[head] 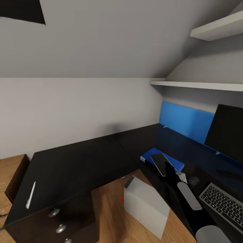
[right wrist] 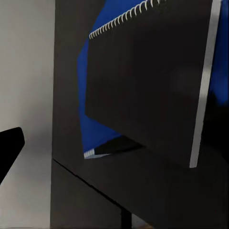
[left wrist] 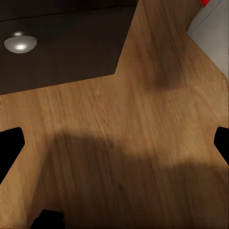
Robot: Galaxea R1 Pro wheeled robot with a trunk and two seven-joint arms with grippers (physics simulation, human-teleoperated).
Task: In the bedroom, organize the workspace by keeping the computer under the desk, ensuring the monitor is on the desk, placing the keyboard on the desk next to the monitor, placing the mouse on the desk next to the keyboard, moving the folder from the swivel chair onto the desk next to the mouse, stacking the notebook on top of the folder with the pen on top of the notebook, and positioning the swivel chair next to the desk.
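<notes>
On the right wing of the glossy black desk (head: 77,168) lies the blue folder (head: 177,163) with the dark notebook (head: 158,161) on top of it. My right gripper (head: 169,172) hovers just over the notebook's near end, open; in the right wrist view the spiral-bound notebook (right wrist: 152,86) rests on the folder (right wrist: 95,100). The silvery pen (head: 30,195) lies far off on the desk's left wing. Monitor (head: 226,133), keyboard (head: 223,203) and mouse (head: 193,180) sit on the desk at right. The grey computer (head: 145,206) stands on the floor beside the desk. My left gripper (left wrist: 119,143) is open above the floor.
A black drawer unit with silver knobs (head: 54,212) sits under the desk's left wing, its knob (left wrist: 20,43) near my left gripper. A blue wall panel (head: 185,121) and white shelves (head: 199,84) back the desk. A wooden chest (head: 10,172) stands at far left.
</notes>
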